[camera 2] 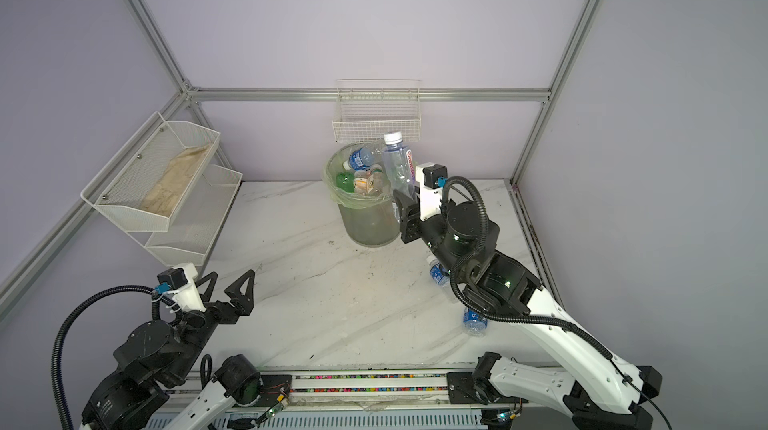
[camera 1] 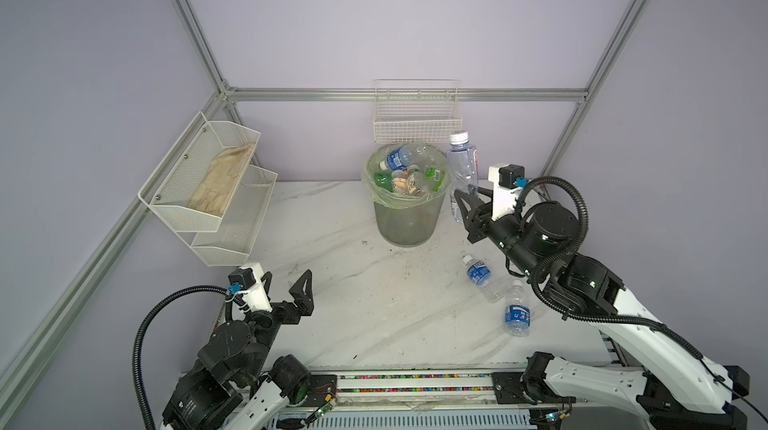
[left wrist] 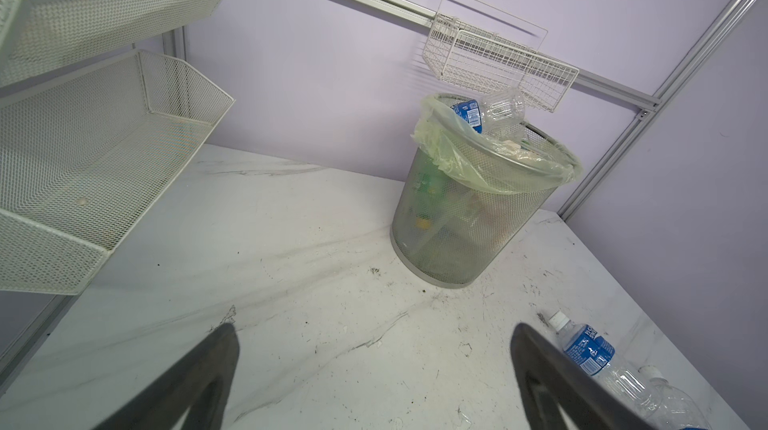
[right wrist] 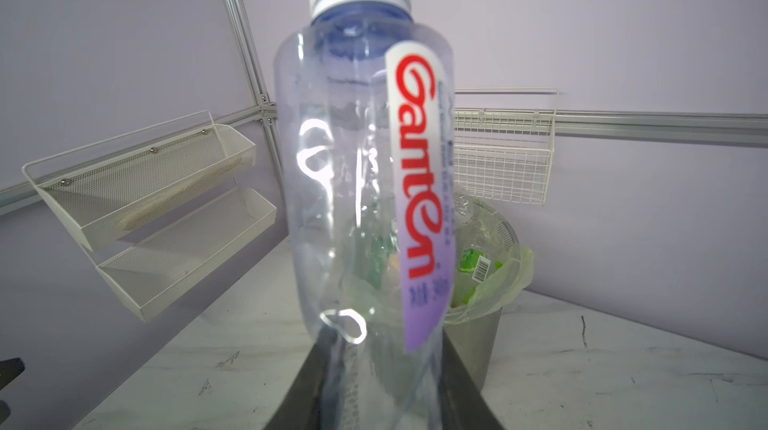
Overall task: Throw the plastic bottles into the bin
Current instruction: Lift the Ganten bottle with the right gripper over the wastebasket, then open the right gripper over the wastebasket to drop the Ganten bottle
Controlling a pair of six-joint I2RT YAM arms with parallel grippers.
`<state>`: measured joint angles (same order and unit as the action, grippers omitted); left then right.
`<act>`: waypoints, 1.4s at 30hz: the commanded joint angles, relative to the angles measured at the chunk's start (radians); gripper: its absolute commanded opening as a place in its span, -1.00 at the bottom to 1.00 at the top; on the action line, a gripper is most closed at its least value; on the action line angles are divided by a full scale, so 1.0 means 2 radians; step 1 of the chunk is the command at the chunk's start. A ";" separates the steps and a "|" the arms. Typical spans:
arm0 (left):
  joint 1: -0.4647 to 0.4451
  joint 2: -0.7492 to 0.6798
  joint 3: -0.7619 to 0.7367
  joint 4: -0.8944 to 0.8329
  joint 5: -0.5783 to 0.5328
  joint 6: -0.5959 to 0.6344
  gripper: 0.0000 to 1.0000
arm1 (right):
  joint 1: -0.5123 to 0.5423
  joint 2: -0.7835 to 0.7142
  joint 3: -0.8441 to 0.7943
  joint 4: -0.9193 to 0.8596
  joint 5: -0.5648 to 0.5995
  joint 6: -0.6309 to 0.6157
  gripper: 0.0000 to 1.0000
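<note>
Bottle with white cap stands upright in clenched right gripper beside the bin; left gripper gapes empty.

walls of pale lilac panel are framed by aluminium profiles, under even, diffuse light. a white marble-patterned tabletop, marked with dark specks and scuffs, is enclosed by them. a white mesh two-tier shelf is fixed to the left wall with a beige cloth laid in its upper tier, and a white wire basket is hung on the back rail.
</note>
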<state>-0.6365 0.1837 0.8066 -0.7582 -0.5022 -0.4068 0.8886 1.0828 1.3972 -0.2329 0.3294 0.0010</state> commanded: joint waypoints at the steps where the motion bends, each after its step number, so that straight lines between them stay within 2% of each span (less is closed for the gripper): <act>1: -0.001 0.010 0.004 0.025 0.006 0.007 0.99 | 0.001 0.056 0.042 0.008 0.032 -0.049 -0.49; 3: -0.002 0.011 0.005 0.026 0.006 0.007 1.00 | -0.015 0.101 0.072 0.008 0.010 -0.076 -0.47; 6: -0.001 0.012 0.008 0.027 0.009 0.006 0.99 | -0.071 0.178 0.125 -0.008 -0.055 -0.073 -0.47; 8: -0.001 0.011 0.010 0.027 0.010 0.005 0.99 | -0.081 0.224 0.152 -0.013 -0.057 -0.088 -0.40; 10: -0.002 0.010 0.012 0.027 0.014 0.000 0.99 | -0.084 0.267 0.182 -0.030 -0.043 -0.094 0.01; 11: -0.001 0.009 0.012 0.027 0.017 -0.001 0.99 | -0.087 0.289 0.201 -0.045 -0.046 -0.094 0.37; 12: -0.002 0.009 0.012 0.026 0.019 -0.002 0.99 | -0.089 0.302 0.216 -0.057 -0.046 -0.093 0.61; 16: -0.002 0.002 0.012 0.019 0.021 -0.008 0.99 | -0.089 0.325 0.256 -0.094 -0.029 -0.085 0.95; 22: -0.002 -0.004 0.008 0.019 0.017 -0.008 0.99 | -0.089 0.243 0.189 -0.039 -0.024 -0.083 0.95; 33: -0.001 0.020 0.004 0.031 0.031 -0.009 0.99 | -0.089 0.155 0.124 -0.049 -0.020 -0.060 0.95; 42: -0.002 0.037 0.001 0.039 0.039 -0.014 1.00 | -0.089 0.084 0.050 -0.075 0.017 0.009 0.95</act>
<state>-0.6365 0.2371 0.8070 -0.7338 -0.4454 -0.4168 0.7078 1.3006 1.5246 -0.3542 0.3111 -0.0456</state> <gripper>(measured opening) 0.997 0.974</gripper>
